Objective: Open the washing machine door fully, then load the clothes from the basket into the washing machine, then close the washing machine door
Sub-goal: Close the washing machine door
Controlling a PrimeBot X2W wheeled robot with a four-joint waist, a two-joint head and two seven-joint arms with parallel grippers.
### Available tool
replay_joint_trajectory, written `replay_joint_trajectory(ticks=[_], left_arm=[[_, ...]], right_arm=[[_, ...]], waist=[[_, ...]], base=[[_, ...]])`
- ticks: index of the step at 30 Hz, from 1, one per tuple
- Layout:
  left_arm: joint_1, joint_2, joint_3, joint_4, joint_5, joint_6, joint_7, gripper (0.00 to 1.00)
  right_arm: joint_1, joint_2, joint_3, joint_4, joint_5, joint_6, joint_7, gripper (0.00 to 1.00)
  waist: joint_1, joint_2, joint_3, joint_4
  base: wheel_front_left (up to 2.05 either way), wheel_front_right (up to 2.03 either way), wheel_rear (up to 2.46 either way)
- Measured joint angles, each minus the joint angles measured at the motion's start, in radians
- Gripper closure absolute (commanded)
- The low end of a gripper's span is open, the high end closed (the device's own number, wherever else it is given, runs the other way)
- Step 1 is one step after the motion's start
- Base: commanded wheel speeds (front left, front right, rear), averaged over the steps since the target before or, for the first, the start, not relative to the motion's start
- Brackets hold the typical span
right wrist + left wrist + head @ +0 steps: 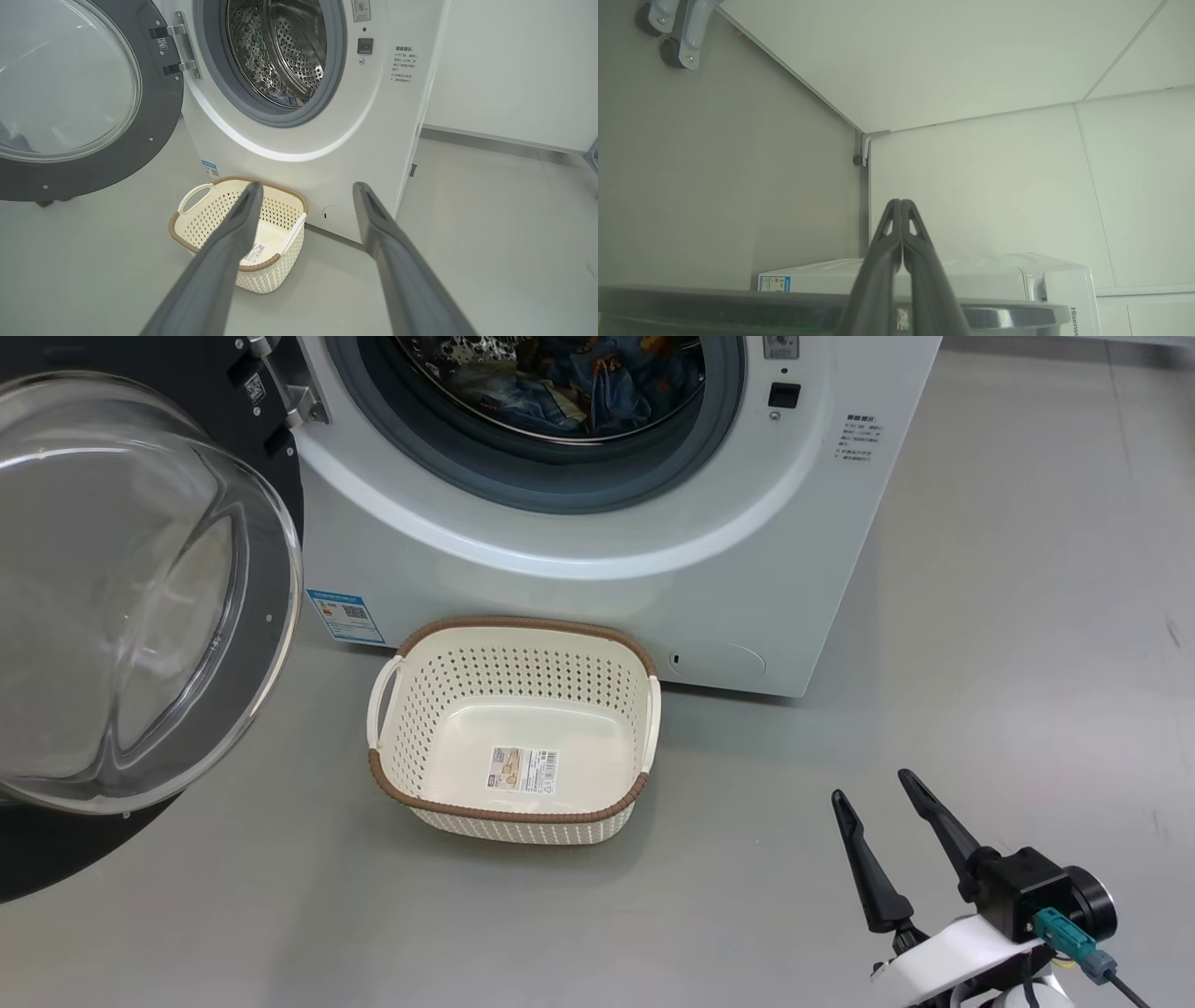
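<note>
The clothes (pixel 579 383) lie inside the washing machine (pixel 597 588) and the basket (pixel 513 627) stands empty, so I judge only closing remains. My left claw (pixel 901 205), fingers pressed together, sits over the rim of the wide-open washing machine door (pixel 140 597); my right claw (pixel 869 785) is spread, empty. I'd push the edge farthest from the hinge (pixel 301 403), steadily, until it latches.

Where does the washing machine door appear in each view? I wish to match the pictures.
Head view: the washing machine door takes the left side, swung open.
Left wrist view: its dark rim runs along the bottom edge.
Right wrist view: it is at the upper left, open.
Shared landmark: the blue label sticker on the washing machine.
</note>
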Motion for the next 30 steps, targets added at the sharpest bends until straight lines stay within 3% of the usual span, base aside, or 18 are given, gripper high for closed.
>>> replay_joint_trajectory(ticks=[13, 20, 30], left_arm=[[-0.008, -0.009, -0.047, 0.056, -0.008, -0.025, 0.075, 1.0], [-0.007, -0.011, -0.113, 0.058, -0.017, -0.056, 0.18, 1.0], [0.018, -0.076, -0.227, 0.04, -0.018, -0.094, 0.343, 1.0]], right_arm=[[-0.025, -0.009, -0.019, 0.003, -0.002, 0.0, 0.0, 0.0], [-0.025, -0.009, -0.021, 0.01, -0.002, 0.0, 0.0, 0.0], [-0.023, -0.003, -0.04, 0.015, -0.001, 0.0, 0.0, 0.0]], waist=[[0.0, 0.0, 0.033, 0.0], [0.0, 0.0, 0.022, 0.01], [0.0, 0.0, -0.014, 0.034]], base=[[0.0, 0.0, 0.0], [0.0, 0.0, 0.0], [0.0, 0.0, 0.0]])
